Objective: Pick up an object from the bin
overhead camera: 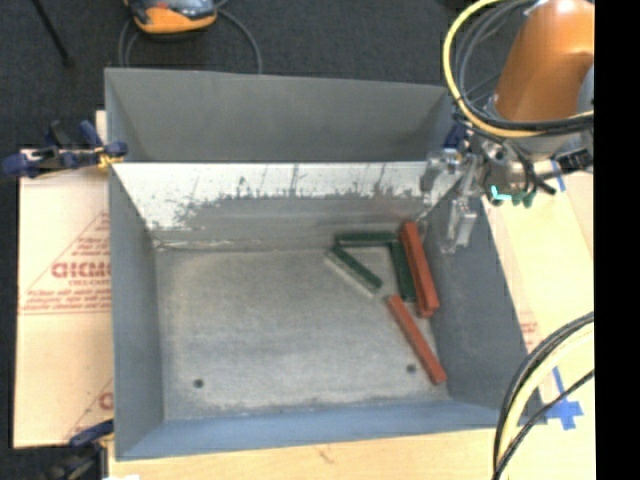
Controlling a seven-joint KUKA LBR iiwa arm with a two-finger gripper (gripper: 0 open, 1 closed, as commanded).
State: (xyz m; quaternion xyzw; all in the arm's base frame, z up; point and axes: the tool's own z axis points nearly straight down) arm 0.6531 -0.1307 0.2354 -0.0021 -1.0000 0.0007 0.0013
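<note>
Hanging at the back right corner of the bin [280, 128], my gripper [452, 203] sits just above the upper end of a red stick [421, 268]; released or clenched, I cannot tell. Green sticks [357, 267] and a second red stick [417, 340] lie close by.

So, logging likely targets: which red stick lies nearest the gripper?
The upper red stick, ending beside the gripper; the lower red stick lies farther off, beyond its other end.

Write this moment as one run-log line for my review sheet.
gripper: at far right corner of bin | nearest: red stick | beside: three green sticks | also: second red stick | lifted: none
</note>
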